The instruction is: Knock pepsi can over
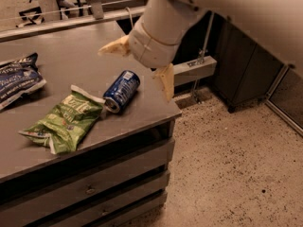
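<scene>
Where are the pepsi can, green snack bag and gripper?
pepsi can [122,90], camera view, middle of its blue side.
green snack bag [66,119], camera view, bag's middle.
gripper [135,74], camera view, midway between its spread fingertips, by the can.

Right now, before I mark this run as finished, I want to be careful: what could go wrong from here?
1. The small dark-blue metal pepsi can lies on its side near the grey table's front corner. Being round, it might roll off onto the speckled floor.
2. The pincer hangs open just above the can. A low sweep could shove the can into the crinkled green snack bag that it touches, or over the edge.
</scene>
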You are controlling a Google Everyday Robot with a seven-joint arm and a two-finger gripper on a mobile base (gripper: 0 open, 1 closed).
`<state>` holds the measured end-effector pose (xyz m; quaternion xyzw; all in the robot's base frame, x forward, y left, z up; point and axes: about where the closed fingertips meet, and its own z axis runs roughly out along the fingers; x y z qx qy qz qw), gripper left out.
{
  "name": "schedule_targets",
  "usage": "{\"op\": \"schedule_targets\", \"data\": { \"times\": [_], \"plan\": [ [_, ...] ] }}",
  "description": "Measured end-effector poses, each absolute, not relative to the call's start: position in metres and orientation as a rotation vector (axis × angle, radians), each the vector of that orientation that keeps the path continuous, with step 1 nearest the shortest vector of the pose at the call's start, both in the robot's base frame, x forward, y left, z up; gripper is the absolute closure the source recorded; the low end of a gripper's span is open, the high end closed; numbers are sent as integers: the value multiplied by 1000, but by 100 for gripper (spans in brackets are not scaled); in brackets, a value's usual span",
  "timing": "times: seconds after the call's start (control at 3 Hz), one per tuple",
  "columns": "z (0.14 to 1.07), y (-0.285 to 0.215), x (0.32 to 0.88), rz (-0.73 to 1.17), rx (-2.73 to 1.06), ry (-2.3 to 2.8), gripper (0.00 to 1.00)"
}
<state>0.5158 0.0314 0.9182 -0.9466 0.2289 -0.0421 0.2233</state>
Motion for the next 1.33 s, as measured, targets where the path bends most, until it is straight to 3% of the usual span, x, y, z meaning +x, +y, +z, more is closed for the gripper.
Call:
{"op": "schedule_targets", "data": {
  "times": [0.33, 1.33],
  "plan": [
    [937, 4, 487, -207, -2461, 597, 0],
    [959, -36, 510, -295, -2310, 647, 0]
  ]
}}
